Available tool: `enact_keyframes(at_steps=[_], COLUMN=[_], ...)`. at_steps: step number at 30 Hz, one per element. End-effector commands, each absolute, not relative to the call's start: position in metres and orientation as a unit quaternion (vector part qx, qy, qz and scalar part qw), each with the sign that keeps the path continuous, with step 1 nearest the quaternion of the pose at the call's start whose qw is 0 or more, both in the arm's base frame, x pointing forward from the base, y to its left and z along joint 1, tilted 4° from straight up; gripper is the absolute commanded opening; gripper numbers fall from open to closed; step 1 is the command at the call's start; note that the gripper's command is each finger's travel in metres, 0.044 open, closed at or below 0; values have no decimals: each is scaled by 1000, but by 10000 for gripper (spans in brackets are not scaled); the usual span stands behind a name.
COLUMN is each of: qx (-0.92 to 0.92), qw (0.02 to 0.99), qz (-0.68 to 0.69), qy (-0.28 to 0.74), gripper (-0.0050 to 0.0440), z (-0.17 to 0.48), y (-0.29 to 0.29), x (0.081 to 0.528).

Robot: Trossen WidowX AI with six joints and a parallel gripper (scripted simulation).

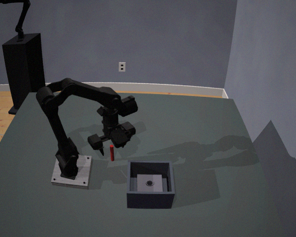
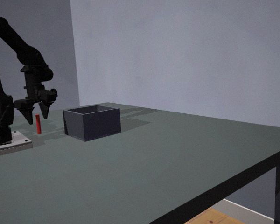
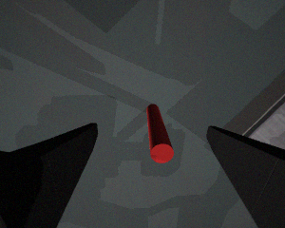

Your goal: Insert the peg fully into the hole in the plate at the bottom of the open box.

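The red peg (image 1: 112, 153) (image 2: 38, 124) (image 3: 159, 137) stands upright on the green table, left of and behind the box. My gripper (image 1: 112, 149) (image 2: 37, 120) (image 3: 153, 129) is open wide and points down, with one finger on each side of the peg's top, not touching it. The dark open box (image 1: 150, 200) (image 2: 99, 124) sits to the right of the peg. In the top view a grey plate (image 1: 142, 186) lies on its floor with a dark round hole (image 1: 149, 182) in the middle. The box's inside is hidden in the exterior view.
The arm's grey base plate (image 1: 82, 176) (image 2: 17, 142) (image 3: 281, 119) lies just left of the peg. A black pedestal (image 1: 23, 66) with another arm stands beyond the table's far left corner. The table's front edge (image 2: 222, 190) runs along the lower right.
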State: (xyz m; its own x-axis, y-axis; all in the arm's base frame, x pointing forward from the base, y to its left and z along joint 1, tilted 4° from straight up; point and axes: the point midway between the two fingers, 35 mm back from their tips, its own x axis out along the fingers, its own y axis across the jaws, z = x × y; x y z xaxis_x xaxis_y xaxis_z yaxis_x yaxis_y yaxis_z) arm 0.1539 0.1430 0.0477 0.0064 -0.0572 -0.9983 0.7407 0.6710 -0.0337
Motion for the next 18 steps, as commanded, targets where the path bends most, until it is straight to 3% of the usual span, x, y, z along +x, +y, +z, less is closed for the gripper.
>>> enact_keyframes(at_steps=[1,2,5,7,17,18], qx=[263,263,263,263,263,263], qw=[654,654,654,654,654,654], qz=[-308,-308,-308,-308,-308,-308], qy=[639,639,639,639,639,639], gripper=[440,440,368,368,128,128], z=[38,38,38,38,38,38], y=[141,141,141,141,141,141], x=[151,151,151,151,151,151])
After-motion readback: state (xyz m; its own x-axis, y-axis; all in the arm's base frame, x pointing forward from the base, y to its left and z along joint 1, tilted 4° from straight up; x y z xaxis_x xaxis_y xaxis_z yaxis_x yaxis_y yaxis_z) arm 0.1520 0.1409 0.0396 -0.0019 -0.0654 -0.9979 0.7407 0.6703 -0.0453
